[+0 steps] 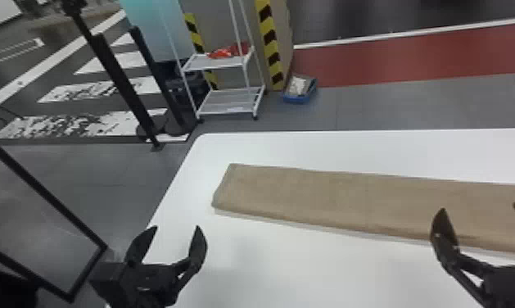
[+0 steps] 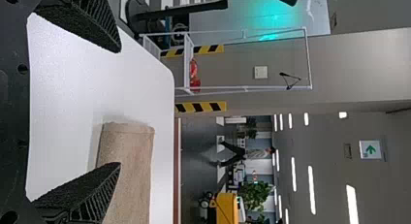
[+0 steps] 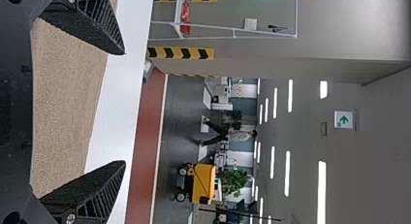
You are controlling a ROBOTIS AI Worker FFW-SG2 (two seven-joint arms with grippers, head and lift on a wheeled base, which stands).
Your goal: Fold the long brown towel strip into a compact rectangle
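Nearest, my left gripper (image 1: 177, 233) hangs wide open and empty by the left edge of the white table (image 1: 293, 274); my right (image 1: 480, 208), equally spread, holds nothing either. Beyond, the brown towel strip (image 1: 330, 196) lies flat, stretching rightward from near the far left corner.

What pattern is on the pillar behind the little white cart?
Yellow and black slanted stripes on the pillar, clearest in the head view, beside the white cart.

A white cart (image 1: 224, 102) stands near a blue tray (image 1: 299, 98) on the floor.
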